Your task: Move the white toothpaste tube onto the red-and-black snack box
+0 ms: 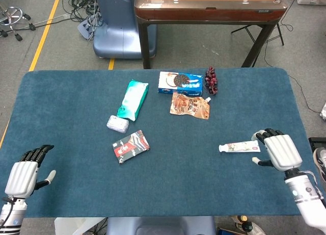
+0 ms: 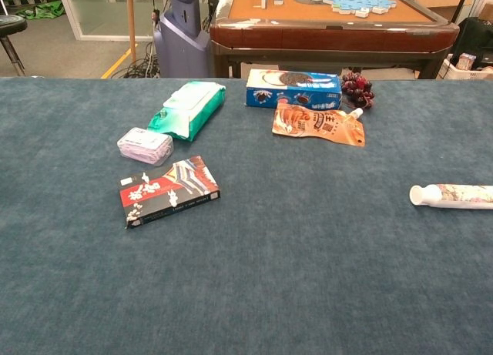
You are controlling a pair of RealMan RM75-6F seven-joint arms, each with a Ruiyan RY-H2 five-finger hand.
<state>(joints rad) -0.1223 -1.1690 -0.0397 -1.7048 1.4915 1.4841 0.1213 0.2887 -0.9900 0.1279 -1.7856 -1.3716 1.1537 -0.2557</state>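
The white toothpaste tube lies flat on the blue table, cap pointing left. My right hand hovers just right of the tube's flat end, fingers apart, holding nothing. The red-and-black snack box lies flat left of centre, far from the tube. My left hand rests at the near left corner, open and holding nothing. Neither hand shows in the chest view.
A green wipes pack, a small pale packet, a blue cookie box, an orange pouch and dark grapes lie on the far half. A wooden table stands beyond.
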